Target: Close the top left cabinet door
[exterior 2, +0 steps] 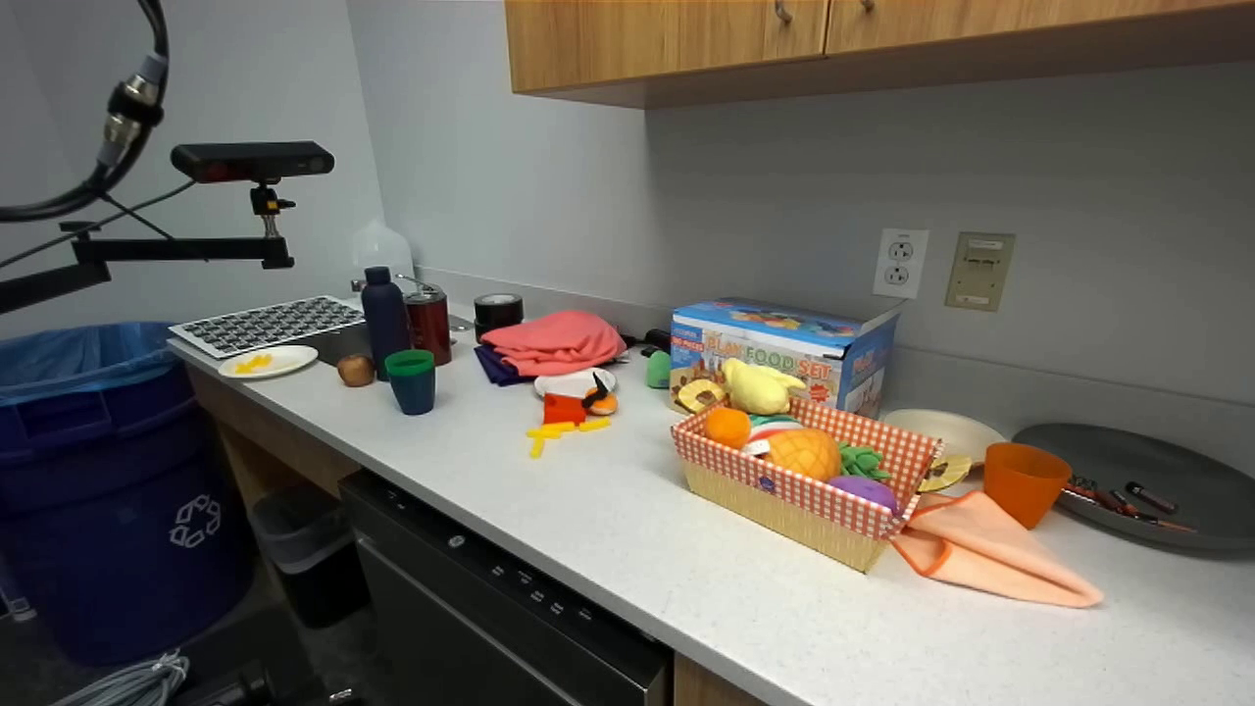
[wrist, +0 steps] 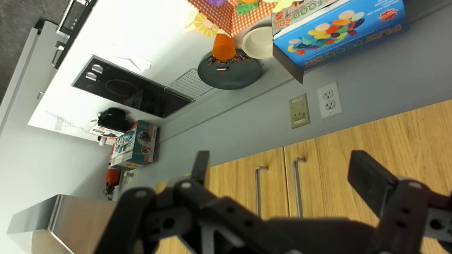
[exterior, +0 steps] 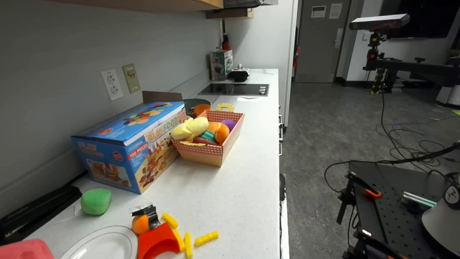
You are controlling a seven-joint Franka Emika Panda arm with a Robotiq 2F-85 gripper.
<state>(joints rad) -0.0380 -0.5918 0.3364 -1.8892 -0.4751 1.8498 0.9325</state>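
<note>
Basket (exterior 2: 775,515) holds toy pineapple (exterior 2: 804,453) below closed cabinet door (exterior 2: 667,44)

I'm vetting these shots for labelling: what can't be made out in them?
Cabinet doors: tops cut off by the upper edge in an exterior view; partly hidden behind the claw in the wrist view.
Robot base: cut off by the right edge in an exterior view.
Notices on the far door: print too small to read in an exterior view.

Blocky black fingers (wrist: 369,180), pale base (exterior: 442,223)
</note>
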